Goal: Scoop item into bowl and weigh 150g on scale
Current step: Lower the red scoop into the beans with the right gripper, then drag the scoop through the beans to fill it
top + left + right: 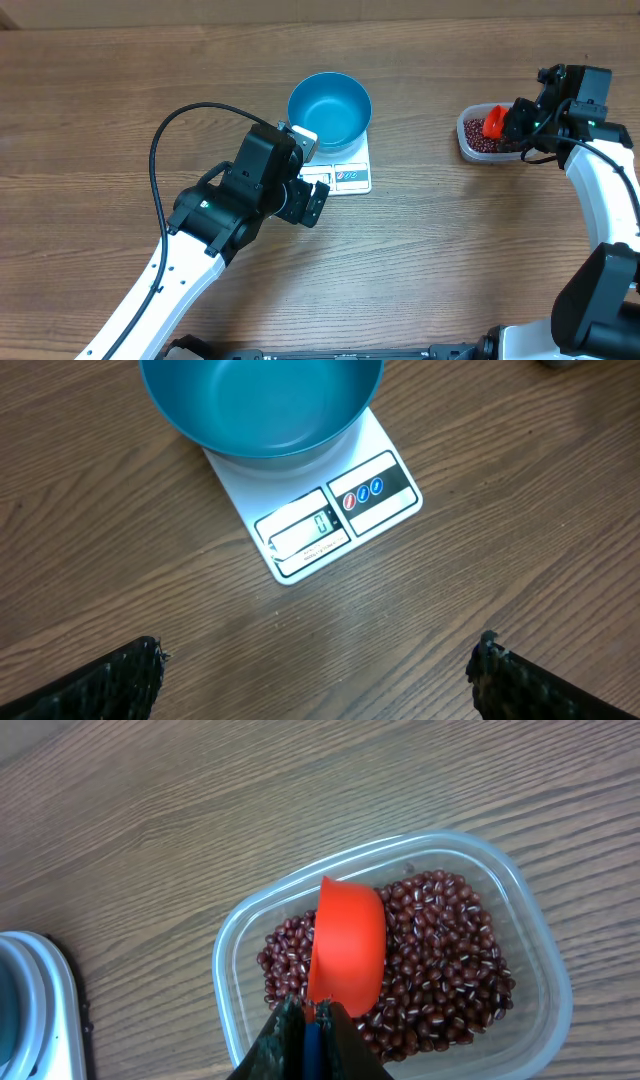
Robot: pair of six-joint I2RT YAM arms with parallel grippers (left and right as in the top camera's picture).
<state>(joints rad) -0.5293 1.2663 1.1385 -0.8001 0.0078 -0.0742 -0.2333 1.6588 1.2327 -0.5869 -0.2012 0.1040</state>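
scooping beans (440, 960) from the tub (530, 900)
right gripper (312, 1020) clamped on the scoop (348, 945), left gripper (318, 650) apart; next needs a level carry to the empty bowl (330, 108).

Blue bowl (330, 108), white scale (352, 175), red-brown beans (440, 960), orange scoop (348, 945).

A wood-grain surface (450, 260) carries the white scale (352, 178) near its middle. Well apart from it, toward the right, a clear plastic tub (466, 148) also rests on it.
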